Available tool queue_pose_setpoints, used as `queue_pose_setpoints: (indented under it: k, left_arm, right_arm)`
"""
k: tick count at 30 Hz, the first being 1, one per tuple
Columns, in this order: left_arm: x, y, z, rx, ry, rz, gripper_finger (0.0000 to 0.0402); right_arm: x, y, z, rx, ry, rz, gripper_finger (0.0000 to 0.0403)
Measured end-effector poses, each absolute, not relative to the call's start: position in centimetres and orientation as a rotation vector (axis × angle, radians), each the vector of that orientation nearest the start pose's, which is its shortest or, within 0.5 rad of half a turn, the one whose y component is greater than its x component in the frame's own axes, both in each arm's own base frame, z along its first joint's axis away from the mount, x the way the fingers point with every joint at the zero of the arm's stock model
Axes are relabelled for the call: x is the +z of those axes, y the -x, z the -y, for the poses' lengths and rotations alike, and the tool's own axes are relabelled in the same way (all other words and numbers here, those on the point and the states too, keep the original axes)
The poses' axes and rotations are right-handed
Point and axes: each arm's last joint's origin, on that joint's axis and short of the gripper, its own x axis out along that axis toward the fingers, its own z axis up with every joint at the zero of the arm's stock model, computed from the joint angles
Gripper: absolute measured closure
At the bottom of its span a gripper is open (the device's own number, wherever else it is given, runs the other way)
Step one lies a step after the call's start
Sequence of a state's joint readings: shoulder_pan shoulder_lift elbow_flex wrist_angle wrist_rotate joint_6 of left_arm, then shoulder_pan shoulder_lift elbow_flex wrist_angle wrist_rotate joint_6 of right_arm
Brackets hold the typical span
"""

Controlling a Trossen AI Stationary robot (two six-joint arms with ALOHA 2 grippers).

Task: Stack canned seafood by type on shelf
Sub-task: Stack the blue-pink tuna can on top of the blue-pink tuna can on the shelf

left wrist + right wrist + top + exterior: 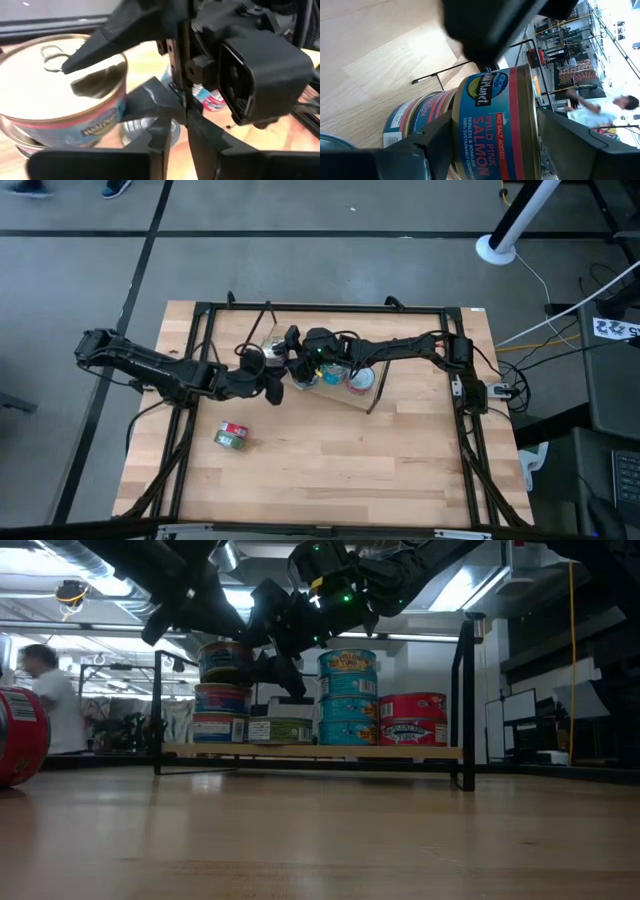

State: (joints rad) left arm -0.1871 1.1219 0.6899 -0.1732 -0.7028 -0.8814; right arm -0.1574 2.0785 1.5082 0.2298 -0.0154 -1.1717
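Over the shelf (310,752), a salmon tin (495,125) sits between the wide-spread fingers of the right gripper (305,360), its round axis upright, above the stacked tins. The left gripper (272,385) crowds in from the left, nearly closed, apparently empty. A stray tin (232,437) lies nearer, left.

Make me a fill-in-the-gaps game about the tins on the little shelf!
1. The teal stack on the shelf is ___ cans high.
2. The red stack beside it is ___ cans high.
3. One red-green can lies off the shelf, on the wooden ___.
4. The blue can in the right wrist view reads Wild Pink ___.
Missing words: four; two; table; salmon.
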Motion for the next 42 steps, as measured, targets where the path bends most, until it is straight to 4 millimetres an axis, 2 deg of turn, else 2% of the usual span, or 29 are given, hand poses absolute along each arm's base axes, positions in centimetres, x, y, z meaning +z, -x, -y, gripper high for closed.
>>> queue_pose_setpoints:
  k: [8, 22, 35, 42]
  left_arm:
    - [24.3, -22.6, 2.1, 0.76, 0.552, -0.254, 0.0399]
    - [23.8, -22.3, 0.8, 0.84, 0.575, -0.276, 0.04]
    - [23.7, -22.2, 0.6, 0.854, 0.58, -0.285, 0.0399]
    - [23.7, -22.2, 0.6, 0.855, 0.582, -0.285, 0.0399]
  right_arm:
    - [22.0, -47.2, 7.4, 0.075, 1.128, -0.381, 0.0132]
    - [22.0, -47.2, 7.4, 0.075, 1.129, -0.381, 0.0132]
    - [22.0, -47.2, 7.4, 0.067, 1.114, -0.384, 0.0132]
    - [22.0, -47.4, 6.5, 0.063, 1.047, -0.378, 0.0132]
